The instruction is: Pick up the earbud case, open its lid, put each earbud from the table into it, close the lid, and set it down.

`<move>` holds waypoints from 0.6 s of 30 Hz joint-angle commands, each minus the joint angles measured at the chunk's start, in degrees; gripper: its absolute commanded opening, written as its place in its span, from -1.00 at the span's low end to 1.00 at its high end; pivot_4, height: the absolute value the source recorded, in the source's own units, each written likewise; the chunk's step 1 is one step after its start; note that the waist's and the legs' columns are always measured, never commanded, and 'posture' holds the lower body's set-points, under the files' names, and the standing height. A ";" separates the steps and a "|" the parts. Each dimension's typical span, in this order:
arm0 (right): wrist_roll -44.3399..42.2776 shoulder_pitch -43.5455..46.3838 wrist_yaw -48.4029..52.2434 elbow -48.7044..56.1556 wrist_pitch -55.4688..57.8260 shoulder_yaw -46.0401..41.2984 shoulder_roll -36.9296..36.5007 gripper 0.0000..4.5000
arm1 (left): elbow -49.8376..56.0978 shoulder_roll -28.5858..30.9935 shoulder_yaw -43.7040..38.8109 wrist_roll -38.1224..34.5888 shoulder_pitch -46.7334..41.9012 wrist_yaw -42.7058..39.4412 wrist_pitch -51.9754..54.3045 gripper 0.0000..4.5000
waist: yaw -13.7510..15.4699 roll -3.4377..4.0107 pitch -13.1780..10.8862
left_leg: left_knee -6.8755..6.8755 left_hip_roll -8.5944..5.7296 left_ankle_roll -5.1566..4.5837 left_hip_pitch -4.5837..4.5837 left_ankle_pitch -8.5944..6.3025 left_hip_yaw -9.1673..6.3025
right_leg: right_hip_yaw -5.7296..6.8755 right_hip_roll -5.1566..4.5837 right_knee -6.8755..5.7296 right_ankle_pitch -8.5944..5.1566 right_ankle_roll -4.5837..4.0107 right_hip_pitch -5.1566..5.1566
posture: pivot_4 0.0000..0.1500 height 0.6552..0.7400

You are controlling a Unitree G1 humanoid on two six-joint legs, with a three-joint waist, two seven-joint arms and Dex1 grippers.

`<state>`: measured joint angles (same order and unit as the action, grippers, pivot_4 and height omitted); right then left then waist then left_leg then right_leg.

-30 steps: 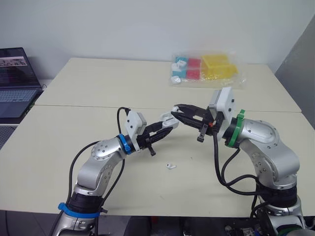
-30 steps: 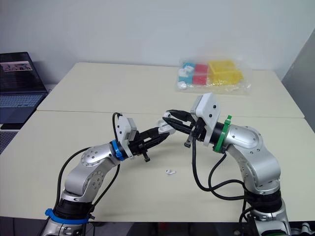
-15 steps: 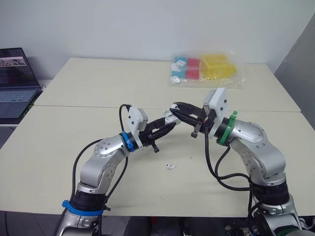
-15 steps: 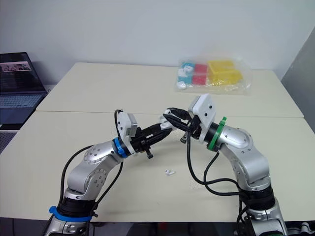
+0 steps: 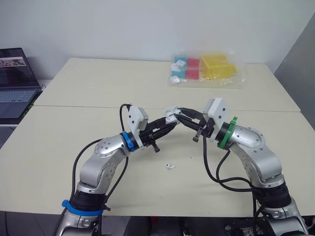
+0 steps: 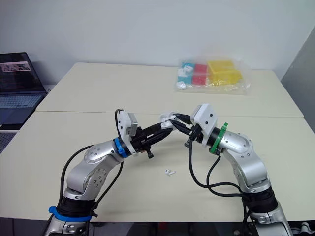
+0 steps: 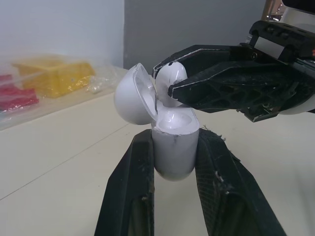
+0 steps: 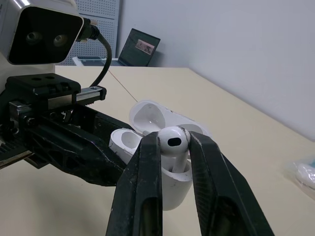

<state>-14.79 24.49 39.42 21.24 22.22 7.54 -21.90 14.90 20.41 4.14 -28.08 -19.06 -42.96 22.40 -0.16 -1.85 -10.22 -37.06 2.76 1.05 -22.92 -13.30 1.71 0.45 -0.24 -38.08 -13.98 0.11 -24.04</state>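
Earbud case [image 7: 173, 157] is held aloft over the desk [image 5: 98, 88], between the two arms. Left hand [image 6: 165, 127] is clamped on the case's lower body, one finger on each side, well below the seam. Lid [image 7: 133, 96] is swung back on its hinge, wells exposed.

Right hand [image 8: 173, 147] is closed on one earbud [image 7: 171, 81], pinching the rounded head. The bud sits right at the mouth of the case, stem end pointing down into it. Cannot tell whether it is fully seated.

Second earbud [image 5: 170, 166] lies on the desk below, well apart from both hands.

Handling, as judged:
- Case and buds look like hard, glossy plastic: very light, stiff and likely slippery under smooth fingers.
- Rounded case body could squirt out of a pinch. The present hold across the lower half seems the right one, since it keeps the hinge and lid free.
- Open lid is the weak part, so nothing should press on it sideways.
- Desk bud is tiny and low-lying. It is probably best taken by the head, fingers straddling it.
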 commanded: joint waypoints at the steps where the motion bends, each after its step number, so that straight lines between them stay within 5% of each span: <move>1: -0.60 -0.51 0.50 0.89 0.86 0.23 -0.99 -0.80 | 3.26 -0.08 -1.22 -0.89 -0.86 0.26 -1.07 -0.66 | 0.00 0.00 0.00 | 0.00 0.00 0.00 0.00 0.00 0.00 | 0.00 0.00 0.00 0.00 0.00 0.00 | 1.00 1.00; 4: -4.69 -0.90 1.07 2.53 4.53 -0.70 -0.58 -0.80 | 3.24 0.18 -0.78 0.01 -0.95 -0.32 -2.18 -0.66 | 0.01 0.00 0.00 | 0.00 0.00 0.00 0.00 0.00 0.01 | 0.00 0.00 0.01 0.00 0.00 0.00 | 1.00 1.00; 10: -9.05 -0.25 0.57 5.24 10.92 -2.14 -1.85 0.12 | 3.02 0.19 -0.11 1.16 -0.74 -0.99 -3.31 -0.66 | 0.01 0.00 0.00 | 0.00 0.01 0.00 -0.01 0.00 -0.02 | 0.00 0.00 0.01 0.00 0.00 0.00 | 1.00 1.00; 18: -17.55 0.29 2.15 11.21 19.82 -8.15 -8.14 0.12 | 1.02 0.34 -0.28 2.75 -0.70 -0.69 -4.08 -0.66 | 0.02 0.00 0.00 | 0.01 0.00 0.00 -0.03 0.00 -0.01 | 0.00 -0.01 0.04 0.00 0.00 -0.01 | 1.00 1.00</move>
<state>-29.21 23.87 40.32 28.41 40.46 2.75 -28.22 14.93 20.73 4.34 -25.64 -18.96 -43.90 19.97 -0.15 -1.84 -10.22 -37.05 2.76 1.05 -22.96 -13.30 1.70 0.45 -0.24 -38.03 -13.99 0.11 -24.04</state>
